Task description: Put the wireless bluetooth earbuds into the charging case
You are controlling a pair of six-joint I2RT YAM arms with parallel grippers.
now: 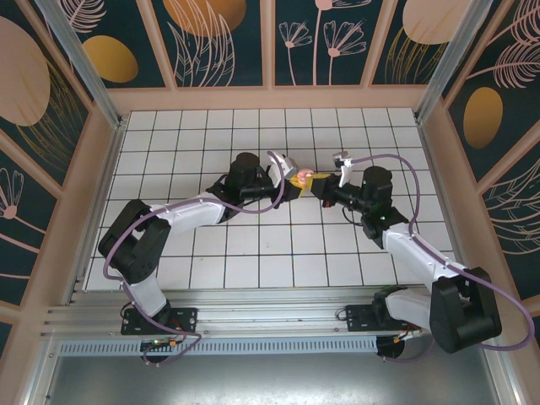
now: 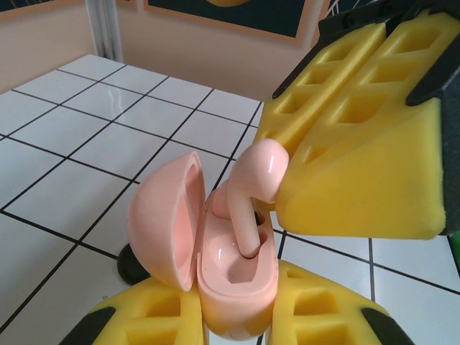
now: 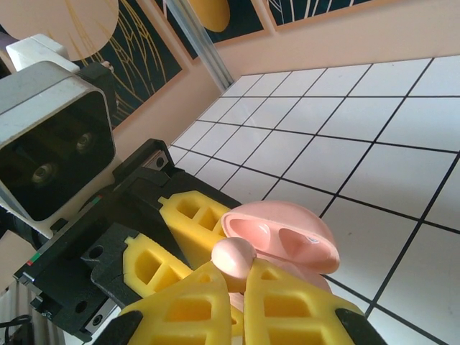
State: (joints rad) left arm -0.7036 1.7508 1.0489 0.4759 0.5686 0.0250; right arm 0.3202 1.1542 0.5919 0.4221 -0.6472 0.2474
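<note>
Top view: the two arms meet above the middle of the white tiled table [image 1: 253, 253]. The left end effector [image 1: 289, 182] and right end effector [image 1: 317, 186] are nose to nose with a small pink blob between them. The detail is too small to read from here. One purple cable [image 1: 274, 202] loops along each arm.

Left wrist view: here we can read the blob. It is one charging case [image 2: 237, 280], glossy pale pink and rounded. Its domed lid [image 2: 162, 215] is hinged open toward the left of the frame. The left end effector [image 2: 233, 316] is clenched on the case body from both sides at the bottom edge. Its pads are yellow foam with square cut-outs. From the upper right, the right end effector [image 2: 298, 176] grips one of two earbuds, which is the same glossy pink with a bulbous head. Its short stem points down and its tip meets the case's open face beside one empty well. We cannot tell how far in it sits.

Right wrist view: this is the opposite side. The right end effector [image 3: 241, 279] is at the bottom centre, pinching the earbud [image 3: 233, 260] so that just its rounded head pokes out. The lid [image 3: 284, 237] faces us and shows two shallow hollows. At centre left, the left end effector [image 3: 188, 241] sits in a black mount. Above it is the white-cased left wrist camera [image 3: 50, 158] with two lenses.

Count: two earbuds, one case, two arms.
</note>
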